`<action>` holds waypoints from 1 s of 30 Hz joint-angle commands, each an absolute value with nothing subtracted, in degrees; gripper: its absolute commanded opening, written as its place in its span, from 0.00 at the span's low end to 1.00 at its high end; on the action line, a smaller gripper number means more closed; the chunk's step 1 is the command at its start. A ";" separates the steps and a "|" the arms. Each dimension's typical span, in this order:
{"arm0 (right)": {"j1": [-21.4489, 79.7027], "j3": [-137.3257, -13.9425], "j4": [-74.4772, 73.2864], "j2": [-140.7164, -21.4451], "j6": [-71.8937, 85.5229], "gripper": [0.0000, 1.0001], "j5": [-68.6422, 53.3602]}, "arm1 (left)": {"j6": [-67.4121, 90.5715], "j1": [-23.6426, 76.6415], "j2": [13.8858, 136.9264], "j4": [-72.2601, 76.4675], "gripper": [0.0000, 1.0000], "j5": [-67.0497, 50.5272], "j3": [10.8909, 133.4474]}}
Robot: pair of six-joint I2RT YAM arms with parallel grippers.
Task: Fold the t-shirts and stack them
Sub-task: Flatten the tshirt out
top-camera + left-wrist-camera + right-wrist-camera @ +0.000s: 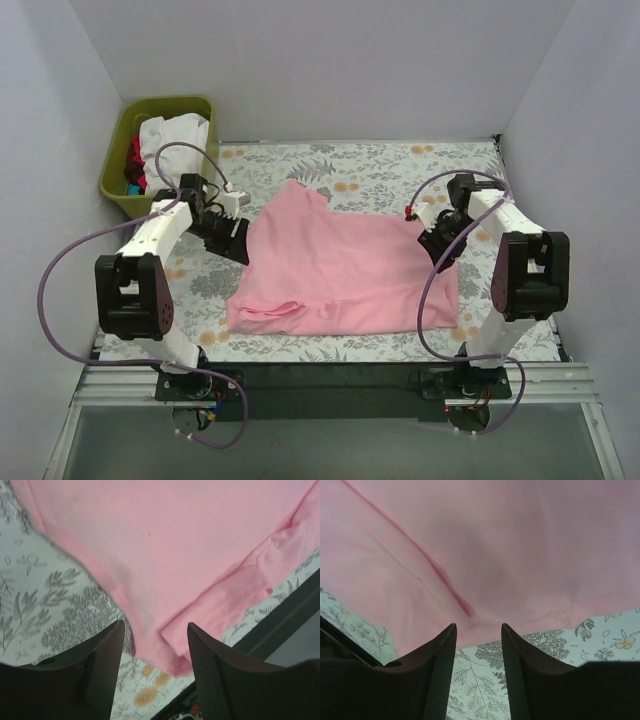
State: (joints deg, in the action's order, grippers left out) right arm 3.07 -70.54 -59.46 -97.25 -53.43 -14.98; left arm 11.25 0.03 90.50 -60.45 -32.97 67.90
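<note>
A pink t-shirt [340, 270] lies spread on the floral tablecloth [400, 165], partly folded, with a sleeve tucked at its near left corner. My left gripper [240, 243] is open and empty at the shirt's left edge; in the left wrist view [155, 630] its jaws straddle the shirt's hem [125, 600] above the cloth. My right gripper [440, 252] is open and empty at the shirt's right edge; in the right wrist view [478, 630] its jaws stand just off the pink edge [485, 580].
A green bin [160, 150] with white and red clothes stands at the far left corner. White walls close in the table on three sides. A dark rail [330, 375] runs along the near edge.
</note>
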 commanded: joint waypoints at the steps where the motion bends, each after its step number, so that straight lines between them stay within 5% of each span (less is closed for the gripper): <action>1: 3.08 -73.39 -54.77 -98.43 -46.41 0.47 -12.32 | 19.77 3.94 92.89 -50.29 0.51 -31.65 70.58; 11: 3.08 -78.30 -45.01 -113.10 -42.81 0.40 -4.84 | 26.71 5.10 110.91 -42.28 0.38 -22.94 75.57; 19: 2.29 -100.32 -44.73 -125.76 -39.12 0.40 -2.55 | 30.67 4.22 125.50 -45.34 0.32 -17.23 94.37; 26: 1.41 -103.39 -53.78 -115.62 -43.75 0.69 -10.53 | 25.85 3.87 117.09 -53.70 0.62 -30.91 101.34; 30: 1.41 -94.34 -57.98 -106.45 -48.59 0.68 -13.00 | 21.63 4.66 110.31 -59.22 0.69 -35.23 96.08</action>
